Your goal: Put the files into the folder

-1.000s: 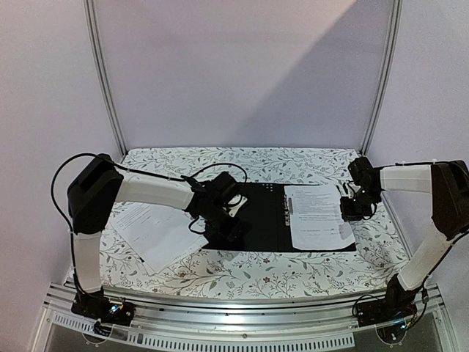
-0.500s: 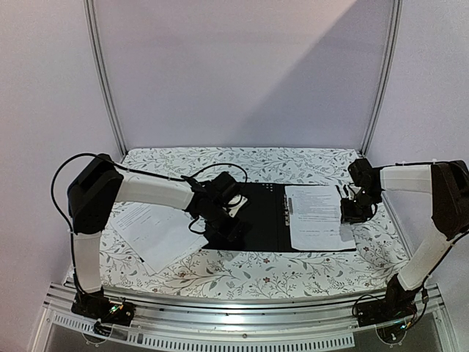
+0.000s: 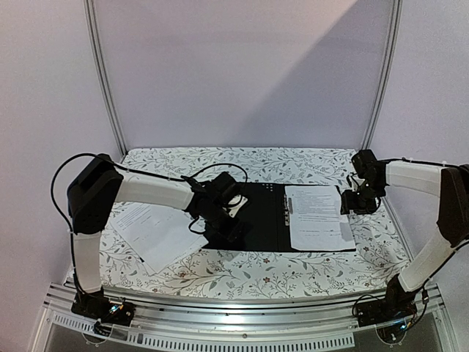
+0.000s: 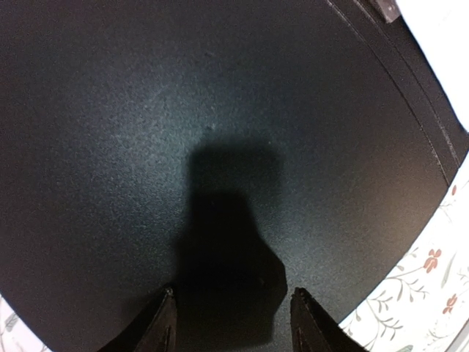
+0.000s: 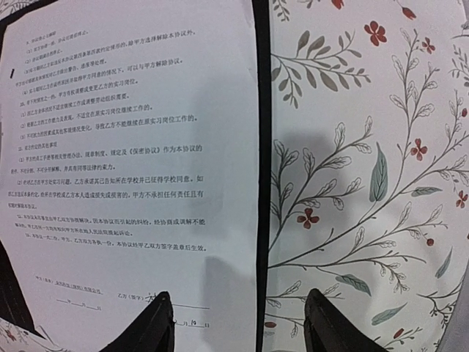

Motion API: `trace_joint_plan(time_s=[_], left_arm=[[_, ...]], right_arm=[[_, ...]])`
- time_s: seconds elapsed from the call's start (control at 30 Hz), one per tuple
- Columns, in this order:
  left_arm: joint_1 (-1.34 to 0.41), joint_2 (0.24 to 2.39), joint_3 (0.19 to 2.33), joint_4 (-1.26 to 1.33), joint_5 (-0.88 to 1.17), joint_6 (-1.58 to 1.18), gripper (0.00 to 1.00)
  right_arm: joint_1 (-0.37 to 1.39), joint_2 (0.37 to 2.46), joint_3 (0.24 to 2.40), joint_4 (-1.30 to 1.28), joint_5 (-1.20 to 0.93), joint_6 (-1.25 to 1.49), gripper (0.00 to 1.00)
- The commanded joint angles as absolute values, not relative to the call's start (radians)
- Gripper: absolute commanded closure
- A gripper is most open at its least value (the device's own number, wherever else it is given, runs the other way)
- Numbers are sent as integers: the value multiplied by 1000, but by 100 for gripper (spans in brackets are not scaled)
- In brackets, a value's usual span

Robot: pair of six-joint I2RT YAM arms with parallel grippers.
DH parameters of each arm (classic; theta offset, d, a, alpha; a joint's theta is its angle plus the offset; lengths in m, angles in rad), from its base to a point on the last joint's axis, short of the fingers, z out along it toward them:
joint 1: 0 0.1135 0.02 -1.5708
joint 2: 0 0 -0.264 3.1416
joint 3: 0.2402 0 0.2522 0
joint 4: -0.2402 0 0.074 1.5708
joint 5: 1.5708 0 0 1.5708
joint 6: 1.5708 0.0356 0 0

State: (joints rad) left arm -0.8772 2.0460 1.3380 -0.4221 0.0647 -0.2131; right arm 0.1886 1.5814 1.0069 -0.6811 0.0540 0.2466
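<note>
Tablecloth (image 3: 256,275): white fabric printed with grey-green leafy sprigs and small red flowers; lies flat over the whole work surface.
Rail (image 3: 242,308): slotted aluminium, along the tablecloth's near edge.
Poles (image 3: 105,81): two slim metal uprights, rising from the tablecloth's far corners.
Backdrop (image 3: 242,66): plain pale lilac wall behind the tablecloth's far edge.

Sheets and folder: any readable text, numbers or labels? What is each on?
"19": on the date line at the foot of the filed sheet, right wrist view.
"乙方": seems to recur in that sheet's Chinese body print; the rest is too blurred to quote safely.
No readable text: the loose sheets in the top view, print too small.
No text at all: the folder, black inside, left wrist view.
</note>
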Motion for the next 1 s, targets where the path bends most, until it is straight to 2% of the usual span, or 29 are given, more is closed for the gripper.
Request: trace_joint_plan(time_s=[0.0,0.2,0.37,0.57,0.7,0.97], left_arm=[[-870,2052,1288,-494,43,-210,45],[-865,1913,1271,-426,45,-212,42],[-816,1777,1206,-381,-45,-285,35],[-596,1579,973,-326,-35,-498,31],[-460,1464,841,-316,-53,-551,29],[-212,1326,700,-306,-43,-593,24]], right_arm=[[187,1553,1019,-678,64,244,40],[203,1520,1019,-598,-34,226,41],[285,1530,1026,-527,-91,195,41],[398,1582,1073,-390,-192,179,40],[466,1690,1143,-304,-303,226,38],[664,1980,1431,-222,-387,295,35]])
